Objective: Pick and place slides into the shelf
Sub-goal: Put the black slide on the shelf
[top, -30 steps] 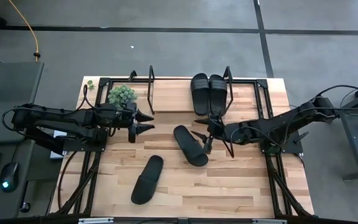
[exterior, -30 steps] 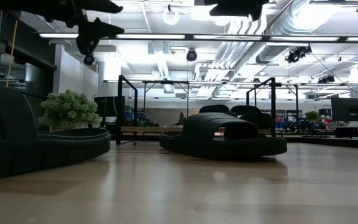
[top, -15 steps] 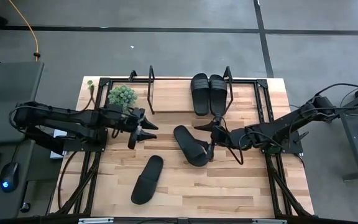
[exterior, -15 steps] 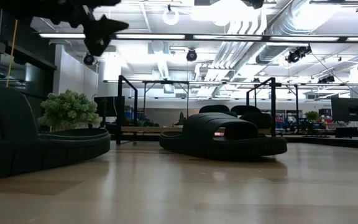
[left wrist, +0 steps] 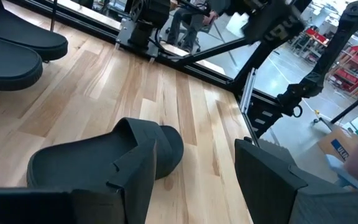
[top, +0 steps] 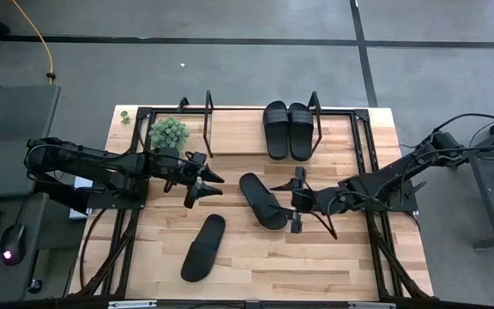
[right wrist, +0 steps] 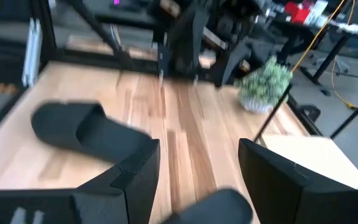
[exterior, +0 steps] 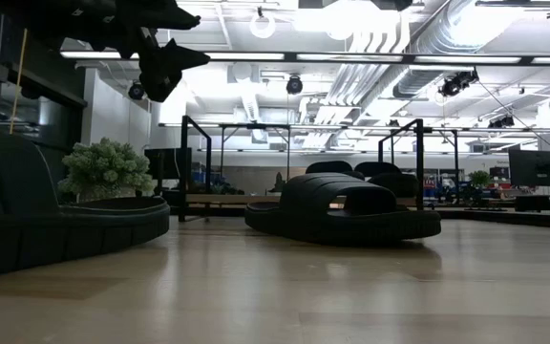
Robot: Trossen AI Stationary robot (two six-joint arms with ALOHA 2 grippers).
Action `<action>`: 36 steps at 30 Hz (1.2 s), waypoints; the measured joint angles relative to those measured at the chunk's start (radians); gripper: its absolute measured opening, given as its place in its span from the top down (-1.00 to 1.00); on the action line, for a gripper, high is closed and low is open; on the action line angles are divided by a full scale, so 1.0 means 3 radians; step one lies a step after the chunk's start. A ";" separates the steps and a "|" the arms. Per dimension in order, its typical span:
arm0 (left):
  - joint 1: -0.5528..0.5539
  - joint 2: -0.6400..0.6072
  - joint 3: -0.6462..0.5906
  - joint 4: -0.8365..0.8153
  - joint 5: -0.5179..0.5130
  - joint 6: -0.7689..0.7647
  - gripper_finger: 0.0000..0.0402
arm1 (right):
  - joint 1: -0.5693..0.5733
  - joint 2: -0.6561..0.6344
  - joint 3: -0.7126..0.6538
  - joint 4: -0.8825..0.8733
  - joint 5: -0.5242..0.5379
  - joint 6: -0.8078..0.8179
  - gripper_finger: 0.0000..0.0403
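Two black slides [top: 287, 130] lie side by side on the shelf's light wood board [top: 238, 136], at its right end, between black wire end frames [top: 207, 113]. A third slide [top: 262, 200] lies flat mid-table and shows in the left wrist view [left wrist: 104, 163]. The fourth slide [top: 203, 247] lies toward the near edge and shows in the right wrist view [right wrist: 86, 132]. My left gripper [top: 206, 184] hovers open, left of the middle slide. My right gripper [top: 297, 200] hovers open just right of that slide's near end, touching nothing.
A small green potted plant [top: 168, 131] stands at the shelf's left end, behind my left arm. Black frame rails [top: 363, 146] run along the table's left and right sides. Bare wood lies on the near right part of the table [top: 333, 262].
My left gripper has moved toward the table's right and slightly toward the near edge, closing in on the middle slide. My right gripper has shifted toward the near edge, alongside the middle slide's near end. All the slides have stayed where they were.
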 joint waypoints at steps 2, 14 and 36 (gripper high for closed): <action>0.0000 0.0000 0.0000 -0.0004 0.0000 0.0000 0.00 | -0.0001 0.0000 0.0000 -0.0160 0.0010 0.0025 -0.04; 0.0000 0.0000 -0.0001 -0.0022 0.0000 -0.0002 0.00 | 0.0091 0.0034 0.0000 -0.0424 -0.0017 0.0004 -0.04; 0.0000 -0.0003 -0.0003 -0.0046 0.0001 -0.0003 0.01 | 0.0662 0.1068 0.1620 -0.2806 0.1061 0.0646 -0.04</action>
